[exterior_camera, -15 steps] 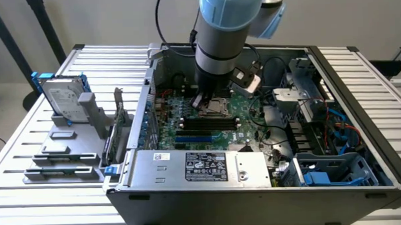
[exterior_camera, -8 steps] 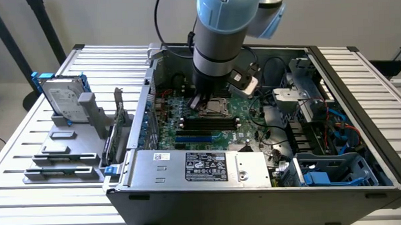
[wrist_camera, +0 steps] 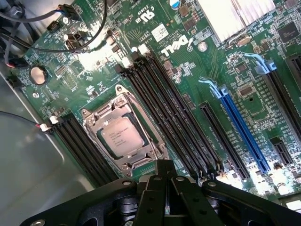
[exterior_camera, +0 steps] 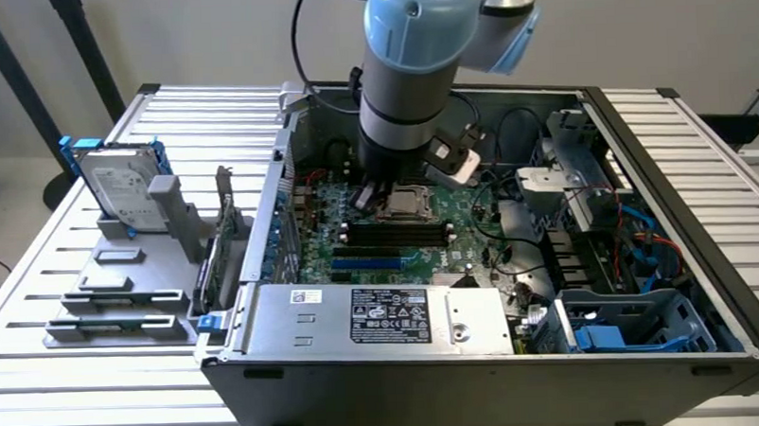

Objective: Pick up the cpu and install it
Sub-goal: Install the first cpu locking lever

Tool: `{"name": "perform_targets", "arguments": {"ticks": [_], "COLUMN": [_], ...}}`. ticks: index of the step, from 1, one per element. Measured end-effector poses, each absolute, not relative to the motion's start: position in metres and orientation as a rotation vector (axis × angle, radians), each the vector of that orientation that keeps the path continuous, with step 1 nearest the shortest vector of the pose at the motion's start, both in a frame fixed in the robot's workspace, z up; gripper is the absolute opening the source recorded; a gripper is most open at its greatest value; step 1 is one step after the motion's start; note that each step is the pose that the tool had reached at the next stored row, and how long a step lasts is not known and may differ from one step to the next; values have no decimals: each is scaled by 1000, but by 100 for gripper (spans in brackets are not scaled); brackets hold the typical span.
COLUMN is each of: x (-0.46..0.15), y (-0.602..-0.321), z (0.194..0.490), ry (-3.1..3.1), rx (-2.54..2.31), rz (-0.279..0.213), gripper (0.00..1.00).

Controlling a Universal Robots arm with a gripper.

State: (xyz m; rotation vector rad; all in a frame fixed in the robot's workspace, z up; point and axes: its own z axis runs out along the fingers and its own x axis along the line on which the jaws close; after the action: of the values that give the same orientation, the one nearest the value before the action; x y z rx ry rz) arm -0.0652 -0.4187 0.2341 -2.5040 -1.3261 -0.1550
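The cpu (wrist_camera: 123,136) is a small square chip with a dull silver top. It lies flat in the motherboard socket (wrist_camera: 94,117), framed by the metal retention bracket. In the exterior view the cpu (exterior_camera: 406,202) sits in the middle of the open computer case (exterior_camera: 486,366). My gripper (wrist_camera: 164,165) hangs just above the board beside the socket, its black fingers (wrist_camera: 154,181) pressed together with nothing between them. The arm reaches down into the case, and the gripper (exterior_camera: 376,190) sits at the socket's edge on the exterior view's left.
Black memory slots (wrist_camera: 169,108) and a blue expansion slot (wrist_camera: 240,127) run alongside the socket. Cables (exterior_camera: 516,132) and a drive cage (exterior_camera: 636,327) crowd the case's right side. A power supply (exterior_camera: 371,316) lies at the front. Outside, a hard drive with blue rails (exterior_camera: 116,184) stands on grey holder blocks (exterior_camera: 117,303).
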Motion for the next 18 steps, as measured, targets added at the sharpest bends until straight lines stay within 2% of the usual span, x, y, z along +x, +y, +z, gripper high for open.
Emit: {"name": "perform_targets", "arguments": {"ticks": [18], "x": [-74], "y": [-412], "z": [211], "ry": [-1328], "rx": [-2503], "rz": [-155], "gripper": [11]}}
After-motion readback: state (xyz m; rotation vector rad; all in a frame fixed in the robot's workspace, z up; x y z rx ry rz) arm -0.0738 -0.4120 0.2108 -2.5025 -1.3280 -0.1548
